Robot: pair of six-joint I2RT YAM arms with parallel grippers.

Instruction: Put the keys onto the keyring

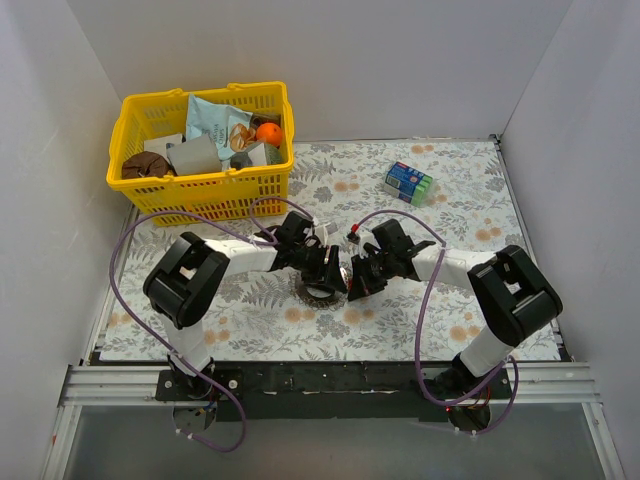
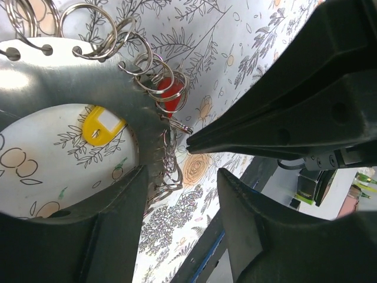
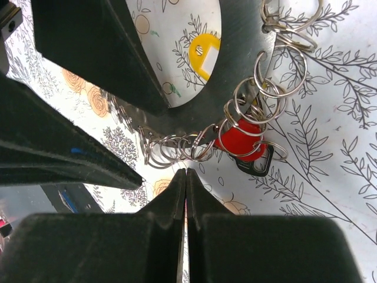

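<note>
Right tool (image 3: 186, 174) is pressed together beside the small split rings (image 3: 177, 148) on the wide dull-silver metal keyring (image 2: 70, 76). Left tool (image 2: 181, 177) is apart at its rim, with the red-headed key (image 2: 168, 97) nearby.

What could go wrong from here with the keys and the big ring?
The right jaws are shut with nothing visible between them, beside the small rings, so they may have missed. The rings bunch around the red key on the big ring; pulling one could drag the bunch.

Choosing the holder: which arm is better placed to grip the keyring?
Likely left. The left gripper straddles the keyring rim, jaws open; the right gripper is shut, tips beside the red key.
</note>
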